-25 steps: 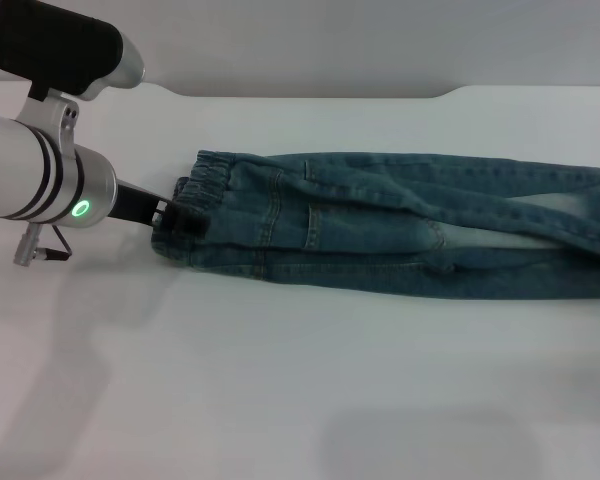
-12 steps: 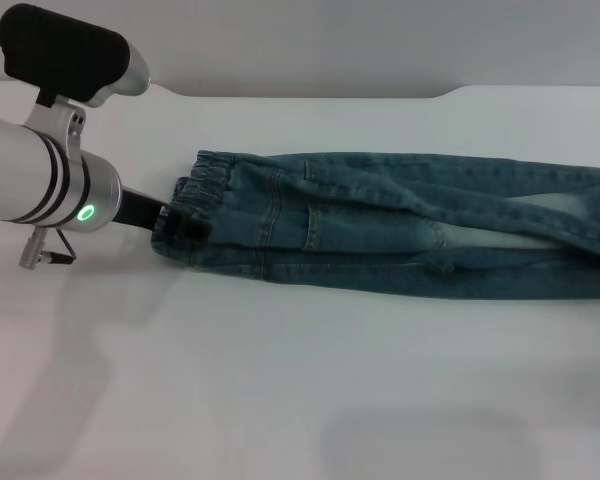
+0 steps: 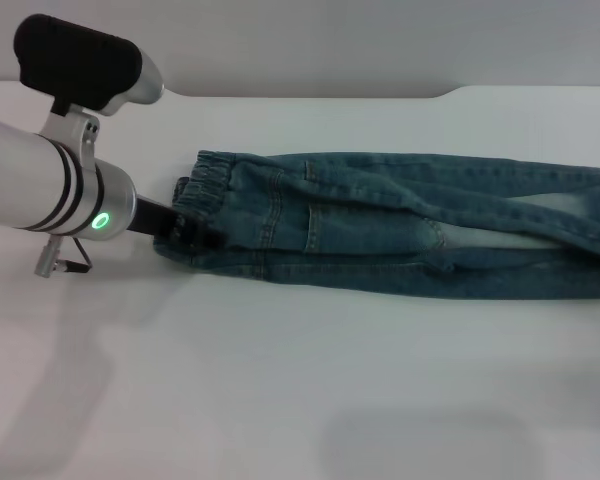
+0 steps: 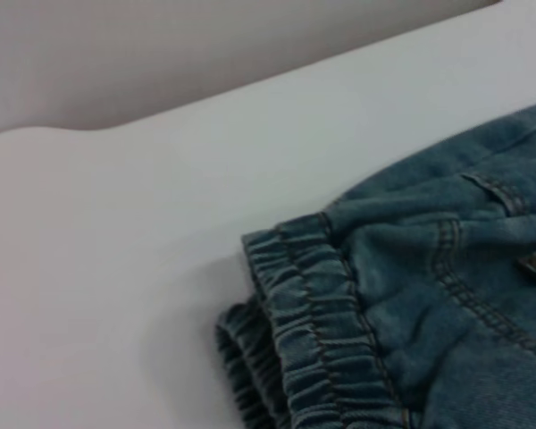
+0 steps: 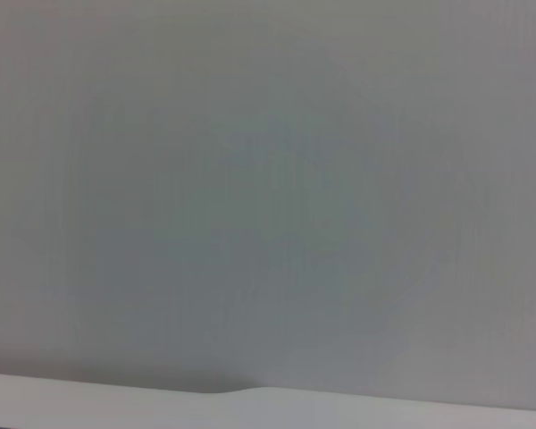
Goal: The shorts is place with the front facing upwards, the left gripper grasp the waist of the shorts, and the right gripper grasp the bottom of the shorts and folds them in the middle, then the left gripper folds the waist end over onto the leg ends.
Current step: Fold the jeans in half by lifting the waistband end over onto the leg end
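Left claw (image 3: 192, 234): black fingers at the near corner of the waist (image 3: 202, 200), open above the puckered band, not gripping it. Green light on the arm just behind it, at the left of the head view. Shorts (image 3: 400, 240): already folded lengthwise into a long narrow strip, lying flat across the white bench, waist toward the left, legs running off the right edge; leg ends out of view. Left wrist view: ruffled waist, stitching, bare bench beside it. Right claw: not visible in any view.
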